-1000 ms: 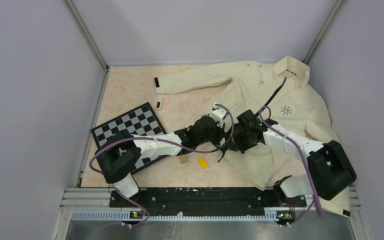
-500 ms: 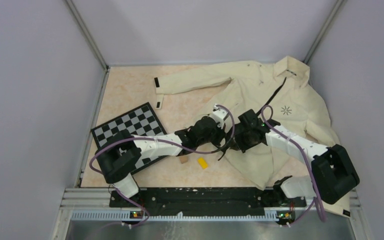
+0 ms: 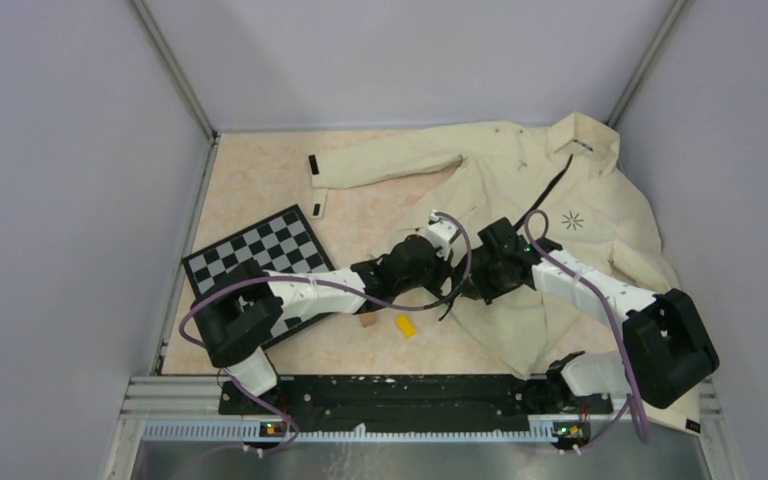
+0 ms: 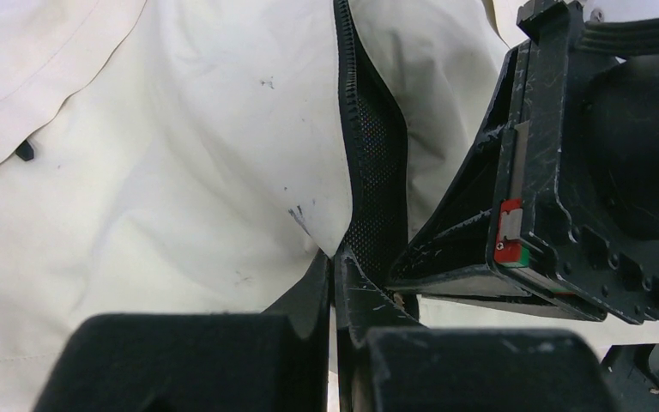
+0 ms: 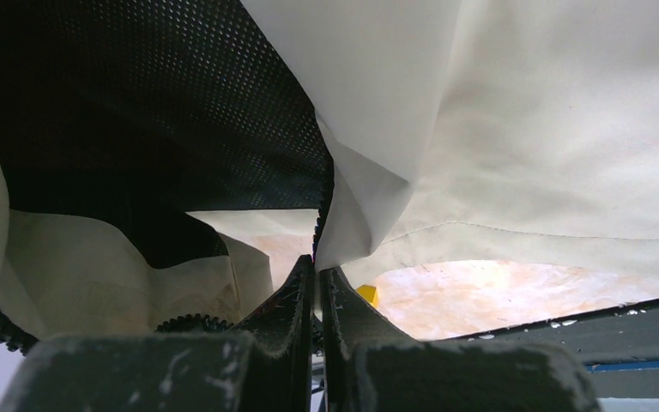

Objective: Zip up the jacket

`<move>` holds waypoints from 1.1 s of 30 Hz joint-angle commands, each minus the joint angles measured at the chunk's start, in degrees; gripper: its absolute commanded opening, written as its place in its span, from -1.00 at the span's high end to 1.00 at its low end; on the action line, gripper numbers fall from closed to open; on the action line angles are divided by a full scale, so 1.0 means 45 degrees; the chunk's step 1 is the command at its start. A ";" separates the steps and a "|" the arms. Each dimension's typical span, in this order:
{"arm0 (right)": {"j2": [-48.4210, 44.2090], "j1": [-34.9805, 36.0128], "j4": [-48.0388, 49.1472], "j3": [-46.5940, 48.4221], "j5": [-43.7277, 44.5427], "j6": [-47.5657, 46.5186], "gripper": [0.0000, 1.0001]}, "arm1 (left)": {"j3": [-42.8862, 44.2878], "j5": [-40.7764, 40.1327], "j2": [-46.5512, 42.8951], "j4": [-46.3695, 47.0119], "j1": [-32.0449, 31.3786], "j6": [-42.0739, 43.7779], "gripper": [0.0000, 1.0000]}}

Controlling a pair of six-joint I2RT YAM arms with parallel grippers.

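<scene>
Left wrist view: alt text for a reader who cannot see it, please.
The closed left hand pinches the dark zipper edge of the cream jacket, which fills most of the frame. The black right hand sits at the right, its tips close beside the left's.

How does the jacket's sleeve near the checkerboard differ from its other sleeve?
The sleeve near the checkerboard lies stretched straight to the left, wholly visible, its cuff on the table. The other sleeve runs down toward the near right corner, partly hidden under the right arm. Both are cream parts of the jacket.
</scene>
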 commanded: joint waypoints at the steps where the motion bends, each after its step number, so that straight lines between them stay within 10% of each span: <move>1: -0.0280 -0.0269 0.0124 0.0315 0.0278 0.0061 1.00 | 0.0024 -0.0070 0.0019 0.0684 -0.0193 0.0391 1.00; 33: -0.0464 -0.1192 0.2746 -0.1016 -0.1861 0.2037 1.00 | -0.0040 -0.0929 -0.0059 0.0502 -0.1139 0.1704 1.00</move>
